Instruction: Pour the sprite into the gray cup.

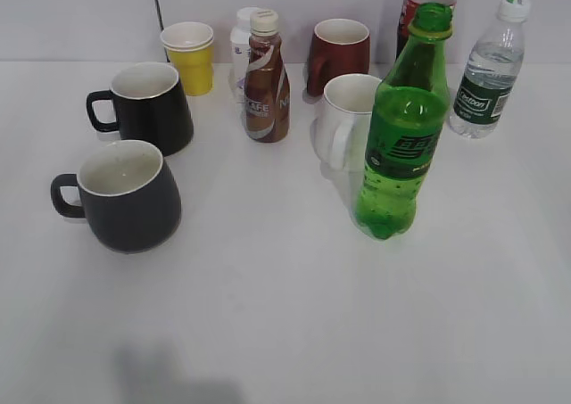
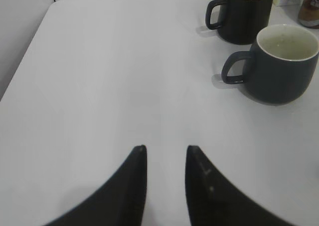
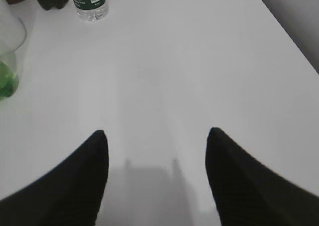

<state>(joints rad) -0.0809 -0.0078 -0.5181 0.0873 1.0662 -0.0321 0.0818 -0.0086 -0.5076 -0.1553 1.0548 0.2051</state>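
Two empty grippers: the left gripper [image 2: 165, 148] has fingers slightly apart, the right gripper [image 3: 157, 132] gapes wide. The tall translucent green plastic soda bottle [image 1: 404, 127] stands uncapped right of centre; the squat dark gray ceramic mug [image 1: 122, 195] sits near-left. The bottle is likely light, squeezable and slippery; grip its labelled middle.

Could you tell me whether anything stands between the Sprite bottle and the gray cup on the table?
No: in the exterior view the stretch of white table between the sprite and the gray cup is bare; the brown coffee bottle stands behind that line.
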